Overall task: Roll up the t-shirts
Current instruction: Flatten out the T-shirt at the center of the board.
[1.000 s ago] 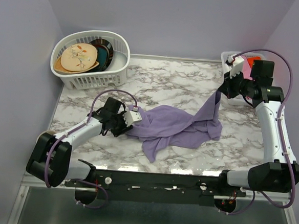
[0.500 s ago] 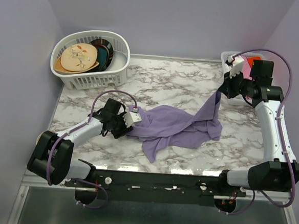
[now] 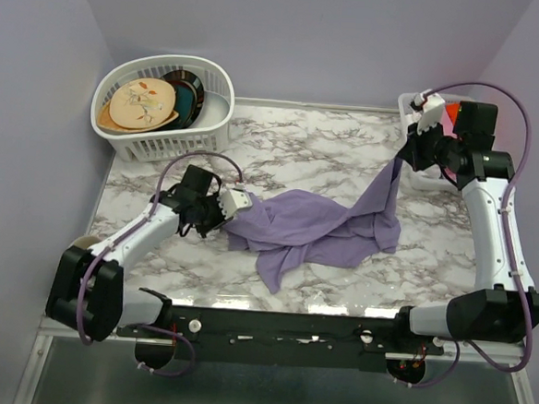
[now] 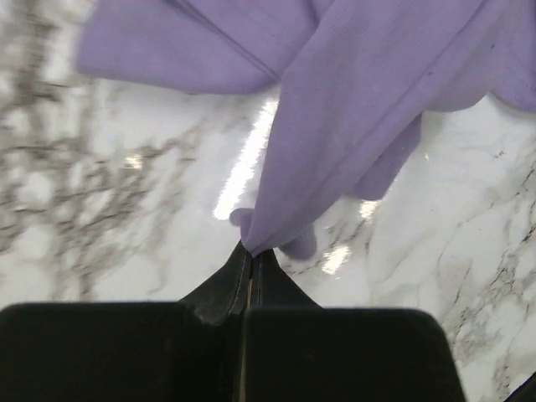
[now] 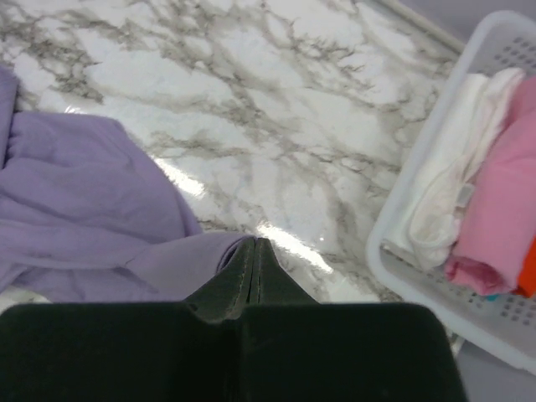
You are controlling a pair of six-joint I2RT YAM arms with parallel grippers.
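A lavender-purple t-shirt [image 3: 318, 229] lies crumpled across the middle of the marble table. My left gripper [image 3: 236, 202] is shut on its left edge and holds it just above the table; the cloth [image 4: 352, 92] hangs from the closed tips [image 4: 251, 251]. My right gripper [image 3: 404, 156] is shut on the shirt's right corner and holds it high, so a strip of cloth hangs down to the table. In the right wrist view the cloth [image 5: 84, 201] spreads left of the closed tips [image 5: 254, 244].
A white basket [image 3: 165, 111] with round patterned plates [image 3: 144, 104] stands at the back left. A white basket [image 5: 435, 276] with white and pink folded cloth [image 5: 494, 218] stands at the back right, close to my right gripper.
My left gripper has lifted and pulled the shirt's left edge a little up and left. My right gripper has barely moved.
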